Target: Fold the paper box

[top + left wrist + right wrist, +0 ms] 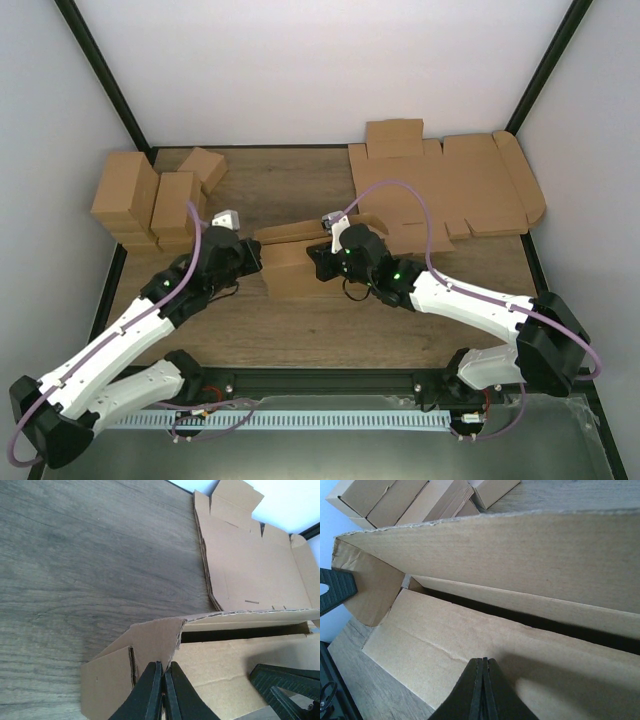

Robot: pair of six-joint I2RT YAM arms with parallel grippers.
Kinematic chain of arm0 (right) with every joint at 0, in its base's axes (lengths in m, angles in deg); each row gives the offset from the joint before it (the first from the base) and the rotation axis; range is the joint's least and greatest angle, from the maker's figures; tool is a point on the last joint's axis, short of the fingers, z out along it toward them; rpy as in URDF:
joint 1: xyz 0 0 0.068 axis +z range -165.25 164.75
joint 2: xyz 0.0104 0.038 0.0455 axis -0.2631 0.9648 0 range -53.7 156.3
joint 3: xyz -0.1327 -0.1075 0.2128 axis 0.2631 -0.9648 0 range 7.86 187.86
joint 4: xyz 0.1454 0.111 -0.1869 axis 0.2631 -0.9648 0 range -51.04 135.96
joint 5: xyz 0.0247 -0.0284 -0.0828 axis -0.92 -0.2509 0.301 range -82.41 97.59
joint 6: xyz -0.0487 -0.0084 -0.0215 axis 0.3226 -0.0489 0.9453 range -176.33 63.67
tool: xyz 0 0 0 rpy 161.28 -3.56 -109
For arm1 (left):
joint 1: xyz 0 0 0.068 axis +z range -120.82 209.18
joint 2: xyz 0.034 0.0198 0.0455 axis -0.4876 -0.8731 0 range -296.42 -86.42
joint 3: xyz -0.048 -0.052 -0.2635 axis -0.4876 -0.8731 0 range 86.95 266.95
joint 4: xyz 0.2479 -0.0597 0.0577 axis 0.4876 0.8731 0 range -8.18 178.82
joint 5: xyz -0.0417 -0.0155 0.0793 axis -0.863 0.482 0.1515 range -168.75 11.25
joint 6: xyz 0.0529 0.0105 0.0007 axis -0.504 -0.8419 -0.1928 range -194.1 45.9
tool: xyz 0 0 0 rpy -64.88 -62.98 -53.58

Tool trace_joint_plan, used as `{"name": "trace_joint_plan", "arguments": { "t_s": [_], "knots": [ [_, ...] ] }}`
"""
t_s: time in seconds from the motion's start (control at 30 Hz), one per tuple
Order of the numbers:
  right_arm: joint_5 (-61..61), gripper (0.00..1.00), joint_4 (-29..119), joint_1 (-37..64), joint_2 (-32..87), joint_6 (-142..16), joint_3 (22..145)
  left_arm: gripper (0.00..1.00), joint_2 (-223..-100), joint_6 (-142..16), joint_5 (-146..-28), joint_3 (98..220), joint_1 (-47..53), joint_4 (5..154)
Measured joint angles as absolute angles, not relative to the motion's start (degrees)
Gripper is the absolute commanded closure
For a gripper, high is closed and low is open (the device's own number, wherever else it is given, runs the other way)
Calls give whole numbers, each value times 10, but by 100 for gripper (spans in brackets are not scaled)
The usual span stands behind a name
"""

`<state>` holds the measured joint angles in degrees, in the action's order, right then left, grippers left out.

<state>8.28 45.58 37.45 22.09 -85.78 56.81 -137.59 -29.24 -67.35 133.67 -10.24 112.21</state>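
table (300,330): wood-grain | centre: part-folded paper box (290,262) | far right: flat cardboard sheet (470,190) | far left: folded cartons (150,200)

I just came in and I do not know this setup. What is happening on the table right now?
Two robot arms are folding the paper box, a half-formed brown cardboard piece at the table's middle. The left gripper and the right gripper are both shut, with their tips against its panels from opposite ends. The box is open and not yet finished. A flat cardboard sheet lies at the far right, and folded cartons are stacked at the far left.
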Motion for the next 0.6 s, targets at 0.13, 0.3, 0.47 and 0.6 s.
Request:
{"name": "trace_joint_plan", "arguments": {
  "t_s": [0.13, 0.3, 0.47, 0.6],
  "knots": [
    [83, 99, 456, 375, 221, -858, 568, 96, -1386, -298, -677, 1350, -102, 1138],
    [86, 99, 456, 375, 221, -858, 568, 96, -1393, -307, -679, 1356, -102, 1144],
    [88, 99, 456, 375, 221, -858, 568, 96, -1405, -318, -680, 1373, -102, 1163],
    [89, 99, 456, 375, 221, -858, 568, 96, -1414, -326, -683, 1385, -102, 1175]
  ]
}}
